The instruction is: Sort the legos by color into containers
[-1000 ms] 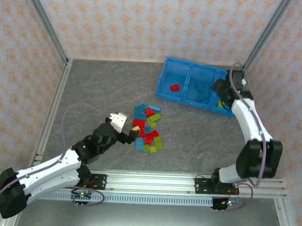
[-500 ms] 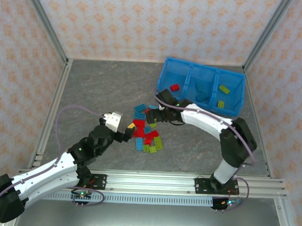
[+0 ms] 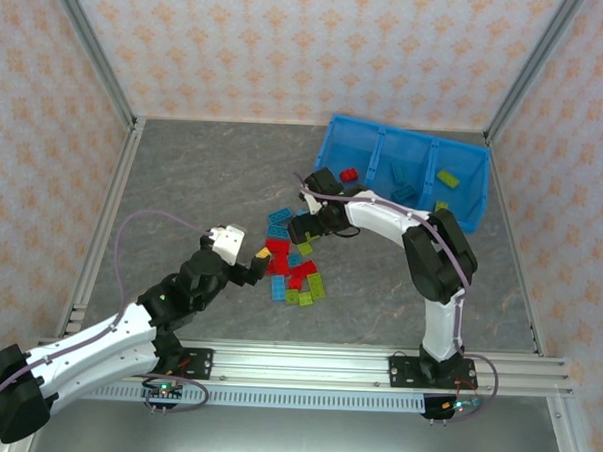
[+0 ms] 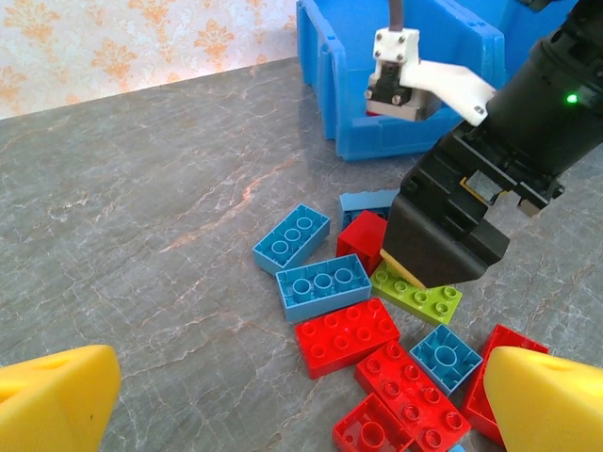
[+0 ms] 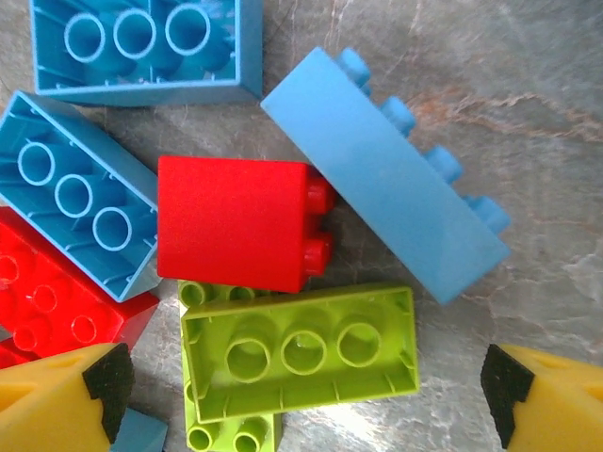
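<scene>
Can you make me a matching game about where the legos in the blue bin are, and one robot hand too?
Things
1. red lego in the bin
2. blue legos in the bin
3. green legos in the bin
4. right gripper

Places
A. middle compartment
B. over the pile on the table
C. compartment farthest from the pile
D. compartment nearest the pile

Pairs: 1-D, 2-A, 3-C, 4-B

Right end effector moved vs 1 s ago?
Yes. The right end effector went from the right end of the bin leftward and nearer, to over the pile.
</scene>
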Robot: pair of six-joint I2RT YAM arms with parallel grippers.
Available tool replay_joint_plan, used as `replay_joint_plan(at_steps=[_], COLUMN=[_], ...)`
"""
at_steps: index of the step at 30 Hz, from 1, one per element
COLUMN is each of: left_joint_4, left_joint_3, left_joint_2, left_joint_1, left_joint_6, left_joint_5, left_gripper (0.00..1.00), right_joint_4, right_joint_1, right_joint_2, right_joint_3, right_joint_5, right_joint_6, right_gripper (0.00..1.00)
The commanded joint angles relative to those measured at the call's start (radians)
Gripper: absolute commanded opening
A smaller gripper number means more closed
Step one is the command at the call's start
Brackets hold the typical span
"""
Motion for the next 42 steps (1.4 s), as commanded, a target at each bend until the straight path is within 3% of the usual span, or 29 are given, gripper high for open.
replay_joint_plan(at_steps=[1, 13, 20, 24, 26, 30, 36, 42], left_joint_4=[-0.013, -0.009, -0.010, -0.007, 0.014, 0.093, 0.105, 0.096], left_joint_3=[0.006, 0.008, 0.010, 0.008, -0.001, -0.039, -0.023, -0.013], left_joint_2=[0.002, 0.008, 0.009, 0.008, -0.003, -0.045, -0.006, 0.008], left_joint_1=[0.004, 0.003, 0.003, 0.003, 0.003, 0.003, 0.002, 0.003], left_joint_6=[-0.003, -0.007, -0.009, -0.009, 0.000, 0.034, 0.036, 0.024], left_joint_5=[-0.022, -0.018, -0.018, -0.011, 0.036, 0.238, 0.322, 0.318], left_gripper=[1.00, 1.00, 1.00, 1.00, 1.00, 1.00, 1.00, 1.00], right_joint_4=[-0.009, -0.020, 0.119, 0.187, 0.207, 0.252, 0.234, 0.133], right_joint_1=[0.000, -0.002, -0.001, -0.005, -0.011, -0.055, -0.249, -0.599], right_joint_2=[0.024, 0.045, -0.102, -0.228, -0.300, -0.477, -0.694, -0.640], right_joint_3=[0.013, 0.002, -0.133, -0.235, -0.283, -0.382, -0.436, -0.298], right_joint_5=[-0.016, -0.022, -0.017, 0.051, 0.098, 0.156, 0.243, 0.200], right_joint_6=[-0.022, 0.013, 0.105, 0.187, 0.233, 0.329, 0.471, 0.557], right_gripper=[0.95, 0.75, 0.67, 0.66, 0.66, 0.63, 0.62, 0.62])
